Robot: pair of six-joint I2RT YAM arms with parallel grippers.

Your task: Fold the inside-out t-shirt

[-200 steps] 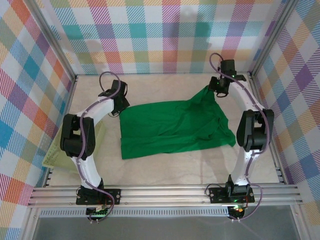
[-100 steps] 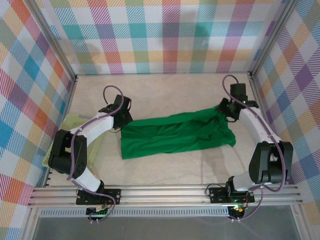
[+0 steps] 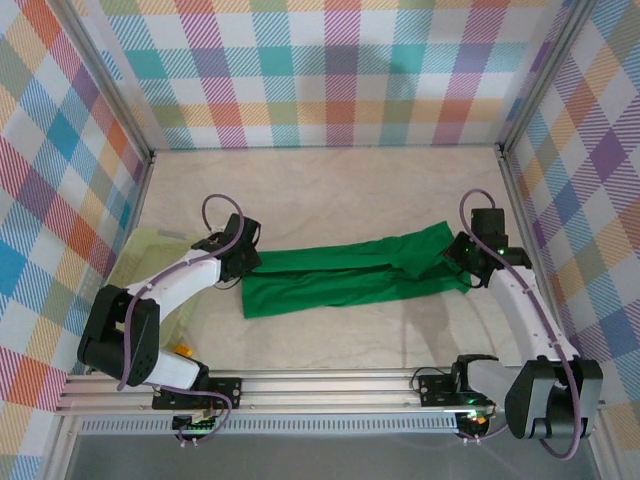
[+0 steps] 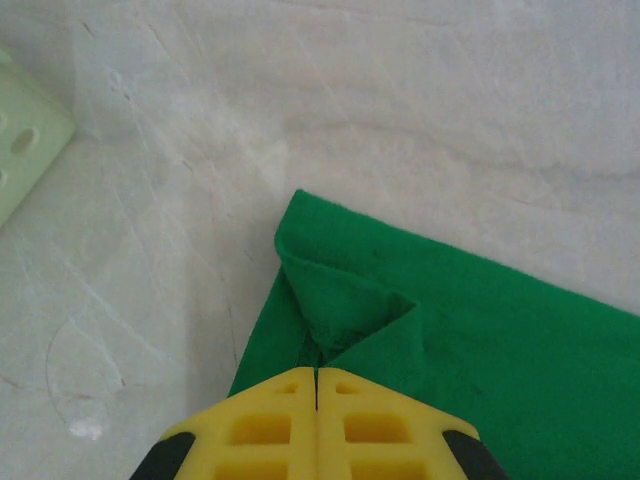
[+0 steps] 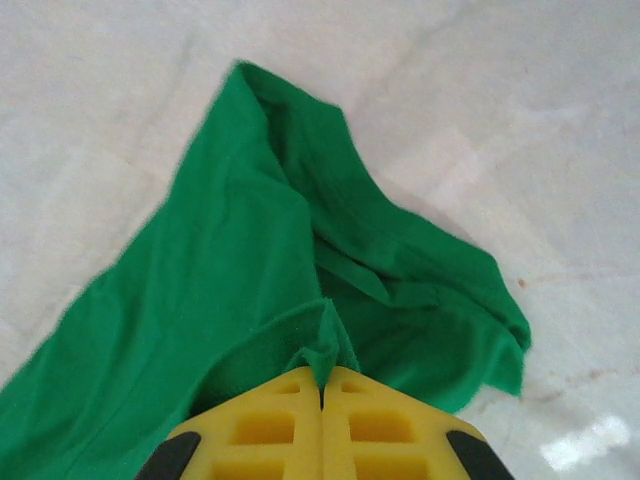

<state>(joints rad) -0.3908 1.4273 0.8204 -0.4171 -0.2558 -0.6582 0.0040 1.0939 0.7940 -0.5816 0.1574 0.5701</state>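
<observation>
Ahead of the left gripper (image 4: 316, 378), the bare table (image 4: 420, 90) is lying open, and nothing is blocking a pass there. Off to its left, the pale mesh basket (image 4: 22, 150) is sitting on the table, narrowing the lane on that flank. Between the two grippers the inside-out t-shirt (image 3: 340, 280) is stretching as a long band, pinched in closed jaws at each end, so any crossing there is meeting cloth. Ahead and to the right of the right gripper (image 5: 322, 378), the table is showing free, with a loose corner of cloth spreading just beside the fingers. Behind both grippers, toward the bases, a wide strip of table is running free to the metal rail (image 3: 330, 385). The checked wall (image 3: 590, 200) is standing near the right gripper's outer side.
</observation>
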